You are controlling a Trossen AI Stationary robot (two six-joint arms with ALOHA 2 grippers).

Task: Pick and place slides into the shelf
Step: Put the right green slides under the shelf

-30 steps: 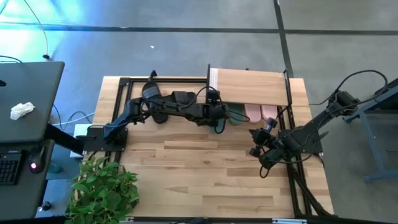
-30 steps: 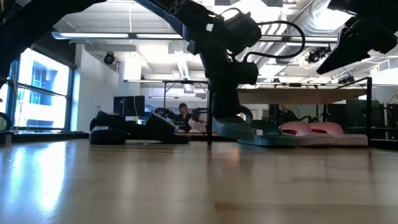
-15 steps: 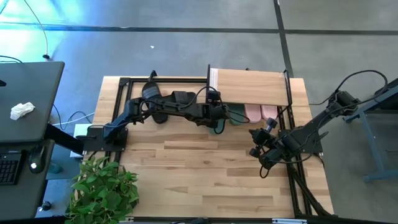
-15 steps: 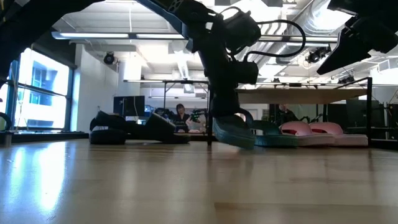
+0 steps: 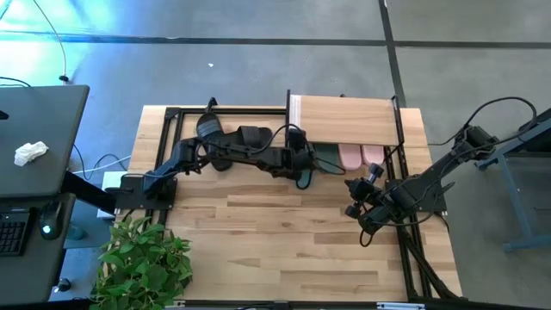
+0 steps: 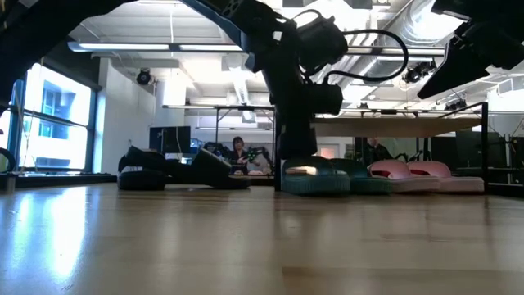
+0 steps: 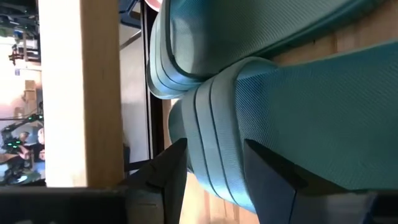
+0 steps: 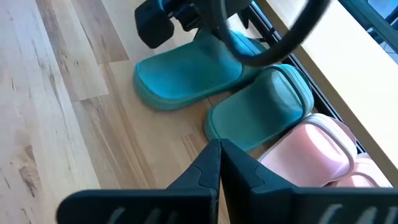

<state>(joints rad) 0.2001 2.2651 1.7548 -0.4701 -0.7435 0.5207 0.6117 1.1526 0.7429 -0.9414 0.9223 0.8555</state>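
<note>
Since a second ago the teal slide (image 6: 315, 176) has come down from its tilt to lie flat on the table (image 5: 284, 241) at the shelf's (image 5: 349, 119) open edge, and the left gripper (image 7: 211, 171) now stands with its fingers parted around the strap. Just beyond it the second teal slide (image 8: 261, 112) and the pink pair (image 5: 362, 157) lie under the shelf. Farther off, the black slides (image 5: 237, 142) lie behind the left arm, while the right gripper (image 8: 217, 165) hovers with fingers pressed together.

Slides: 2 teal (image 8: 186, 78) (image 8: 264, 112), 2 pink (image 8: 314, 152) (image 8: 367, 180), 2 black (image 6: 141, 170) (image 6: 214, 170) = 6 total, 3 prs. Shelf (image 5: 349, 119): 1. Tabletop (image 5: 275, 245): 1. Arms: 2, 1 claw ea. Potted plant (image 5: 142, 263): 1. Person in bkgd (image 6: 239, 150): 1.
</note>
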